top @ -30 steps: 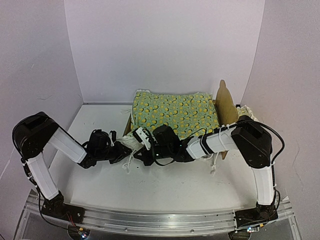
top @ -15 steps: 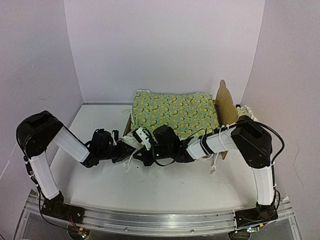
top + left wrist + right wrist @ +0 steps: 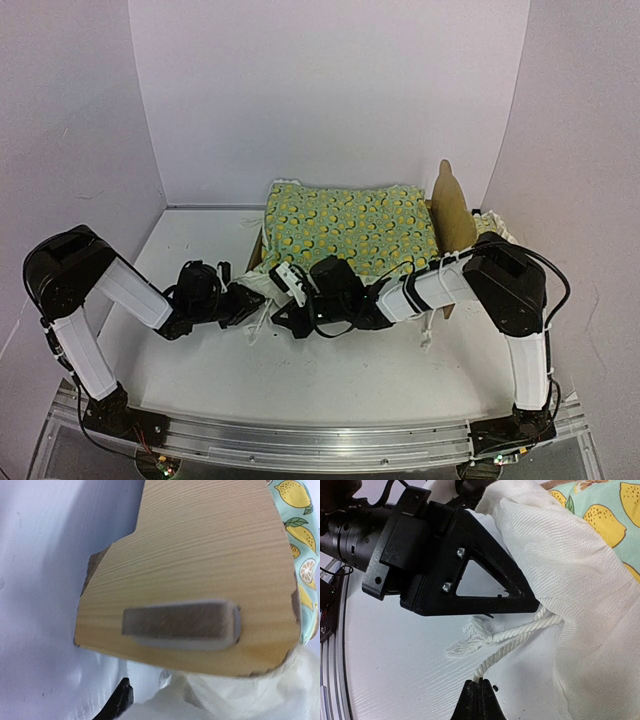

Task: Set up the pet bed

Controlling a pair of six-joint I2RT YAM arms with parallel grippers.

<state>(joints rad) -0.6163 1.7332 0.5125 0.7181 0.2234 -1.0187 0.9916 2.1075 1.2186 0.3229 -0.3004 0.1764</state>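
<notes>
The pet bed (image 3: 452,208), light plywood with a tall headboard at the right, stands at the back under a lemon-print blanket (image 3: 350,228). Its mattress pad is hidden. A white cloth (image 3: 570,580) with a white cord (image 3: 520,635) hangs over the foot end. My right gripper (image 3: 481,686) is shut on the cord's end just above the table. My left gripper (image 3: 248,303) reaches into the cloth below the bed's plywood end panel (image 3: 200,565). One black finger (image 3: 119,704) shows beside the cloth, and the other is hidden.
White walls close in the table (image 3: 330,380) at the left, back and right. A small ruffled pillow (image 3: 497,220) sits behind the headboard at the far right. The cord's frayed knot (image 3: 470,642) lies on the table between the two grippers.
The left arm's elbow has swung slightly back to the left. The right wrist has shifted a little toward the near edge, still holding the cord. The bed and blanket have not moved.
</notes>
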